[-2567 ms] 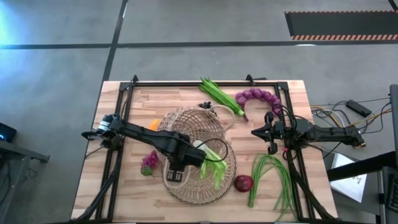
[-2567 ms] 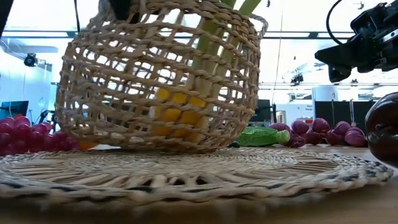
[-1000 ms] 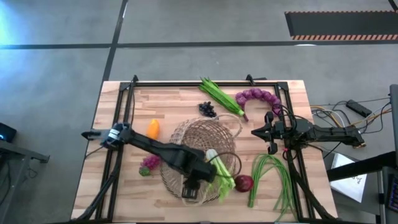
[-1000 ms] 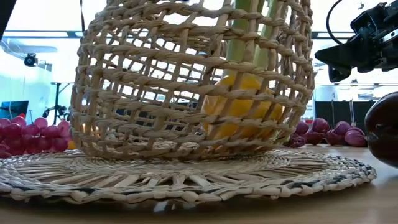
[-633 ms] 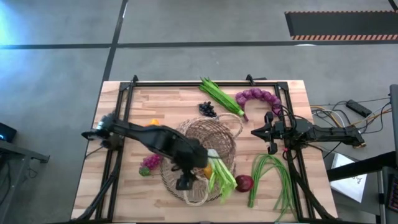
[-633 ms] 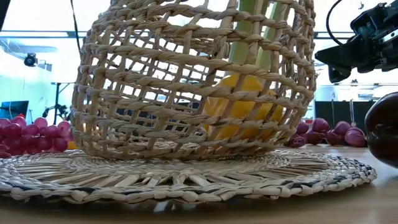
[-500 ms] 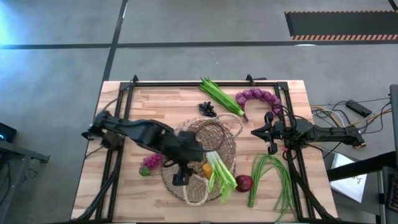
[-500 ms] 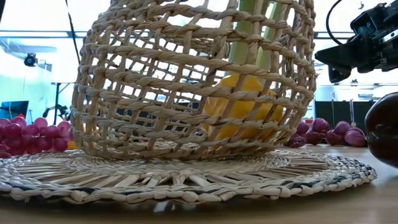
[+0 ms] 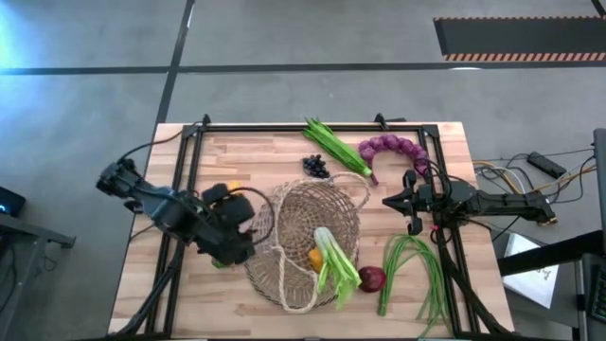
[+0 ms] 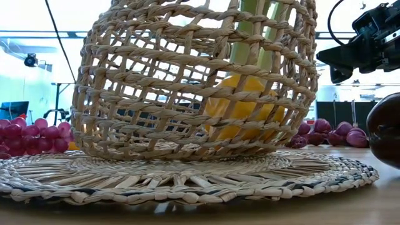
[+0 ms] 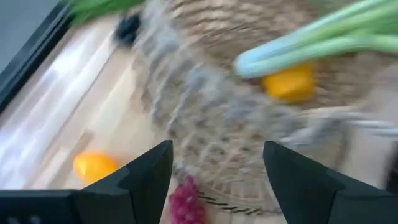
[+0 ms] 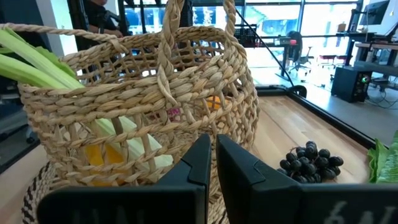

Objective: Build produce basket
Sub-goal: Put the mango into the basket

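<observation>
While the basket (image 9: 312,242) is sitting mid-table holding 1 leek (image 9: 333,258) and 1 orange pepper (image 9: 314,256), the left gripper (image 9: 227,237) is hanging beside it, fingers apart and empty; the right gripper (image 9: 405,202) is waiting shut; the wicker is looking light and springy, best taken by 1 of its 2 loop handles.

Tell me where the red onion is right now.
In the high view the red onion lies on the table toward the near right, just outside the basket, between the leek's green leaves and the green beans.
</observation>
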